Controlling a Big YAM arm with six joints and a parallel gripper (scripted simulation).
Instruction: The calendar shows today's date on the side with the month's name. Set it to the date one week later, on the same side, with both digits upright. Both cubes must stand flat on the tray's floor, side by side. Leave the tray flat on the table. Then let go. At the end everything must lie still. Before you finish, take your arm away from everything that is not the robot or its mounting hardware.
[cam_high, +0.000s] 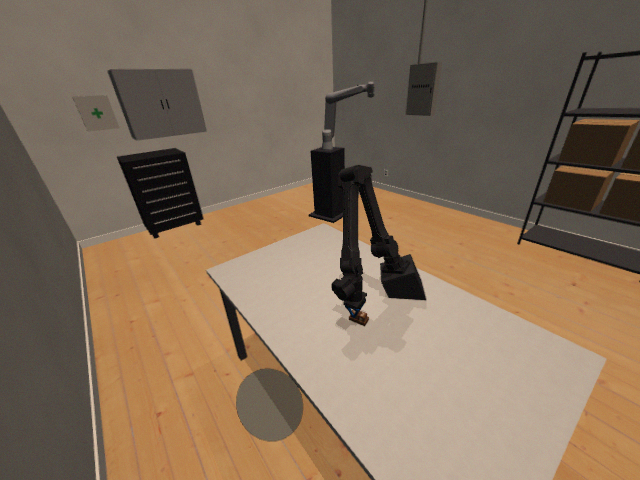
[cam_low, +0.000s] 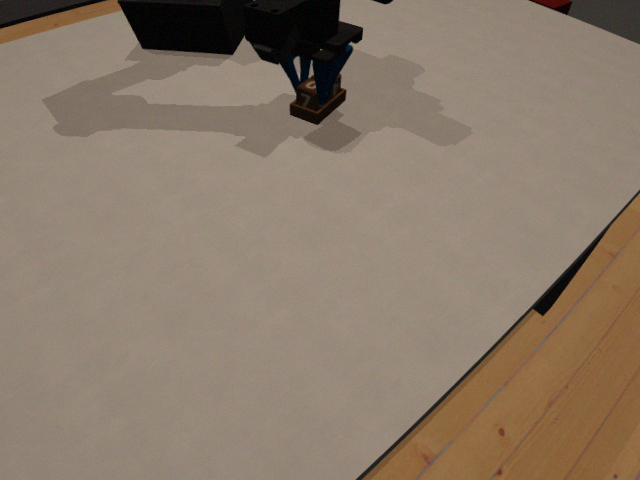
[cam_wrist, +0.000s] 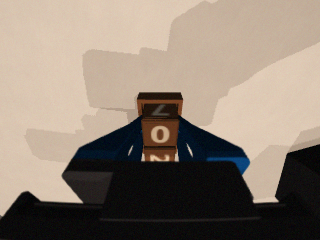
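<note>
The small dark-brown calendar tray (cam_low: 320, 110) lies flat on the table, and it also shows in the top view (cam_high: 359, 318). Two brown cubes stand in it side by side. In the wrist view the nearer cube (cam_wrist: 160, 134) shows a white 0 on top and the other cube (cam_wrist: 160, 110) shows a 2. My gripper (cam_wrist: 160, 120) reaches down over the tray, with its blue fingers (cam_low: 316, 77) pressed against the two sides of the nearer cube. The month's name is hidden from view.
The arm's black base (cam_high: 402, 279) stands on the table just behind the tray. The table's left edge (cam_high: 268, 335) runs a short way from the tray. A red object (cam_low: 552, 4) sits at the far right corner.
</note>
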